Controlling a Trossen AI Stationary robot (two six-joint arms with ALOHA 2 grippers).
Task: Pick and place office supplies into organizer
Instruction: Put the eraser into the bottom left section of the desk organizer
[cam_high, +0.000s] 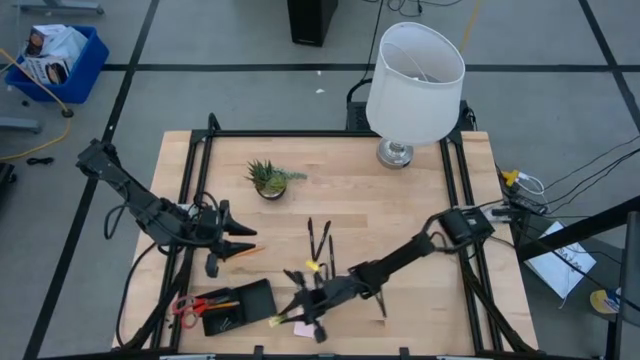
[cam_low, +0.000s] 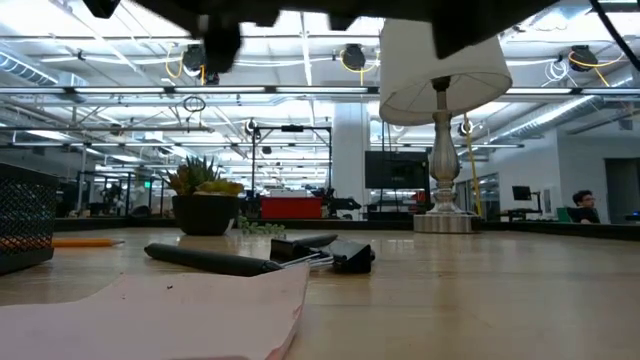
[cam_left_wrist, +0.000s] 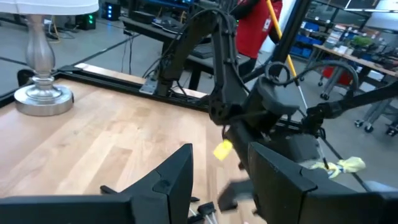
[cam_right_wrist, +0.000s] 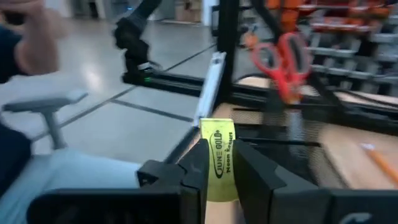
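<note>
Scissors (cam_high: 190, 303) already in organizer (cam_high: 250, 297) at lower left; right gripper (cam_right_wrist: 219, 167) clenches yellow-green block (cam_right_wrist: 217, 158) — pens (cam_high: 318, 238) remain; left gripper (cam_high: 240, 240) released.

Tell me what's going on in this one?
A two-arm robot is sorting office supplies into the organizer at the table's front left. The right gripper is shut on a yellow block, next to the organizer. The scissors already sit in it. The left gripper hovers open near an orange pencil. Black pens still lie mid-table. The plant and lamp stand at the back.
</note>
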